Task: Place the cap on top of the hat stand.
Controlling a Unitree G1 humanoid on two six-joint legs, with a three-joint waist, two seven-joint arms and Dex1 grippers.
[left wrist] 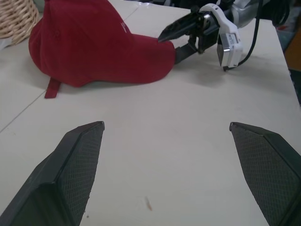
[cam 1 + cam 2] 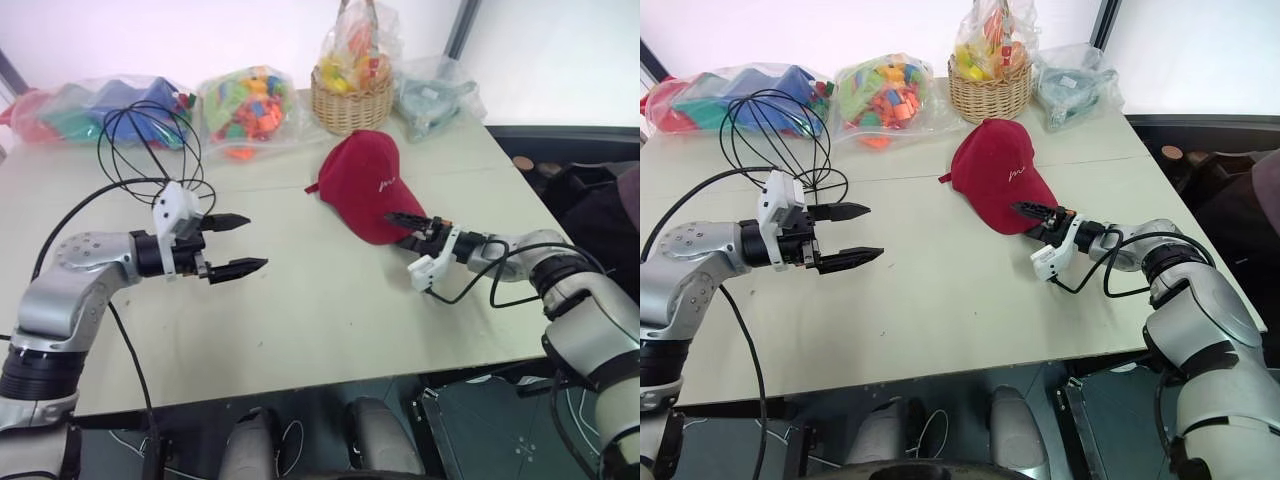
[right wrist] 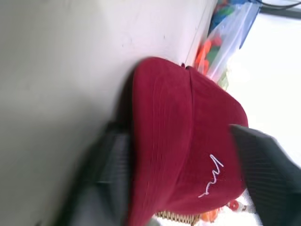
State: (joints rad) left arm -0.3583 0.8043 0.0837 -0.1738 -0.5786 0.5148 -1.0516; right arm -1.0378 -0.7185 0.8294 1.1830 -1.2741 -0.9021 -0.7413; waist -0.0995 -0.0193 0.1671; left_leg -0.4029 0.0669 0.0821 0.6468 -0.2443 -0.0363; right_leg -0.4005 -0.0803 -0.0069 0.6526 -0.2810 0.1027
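Note:
The dark red cap (image 2: 365, 185) lies on the pale table (image 2: 300, 320), right of centre, with its brim toward my right arm. My right gripper (image 2: 400, 222) is open at the brim's edge, one finger over the brim and the other under it. In the right wrist view the brim (image 3: 164, 155) sits between those fingers. The black wire hat stand (image 2: 150, 145) stands at the back left. Just in front of the stand, my left gripper (image 2: 240, 243) hovers open and empty, pointing across the table at the cap (image 1: 94, 47).
A wicker basket (image 2: 350, 100) with bagged toys stands right behind the cap. Plastic bags of coloured blocks (image 2: 245, 105) and other items (image 2: 435, 95) line the back edge. A black cable (image 2: 130, 350) trails from my left arm. The table's right edge (image 2: 530, 200) lies close to my right arm.

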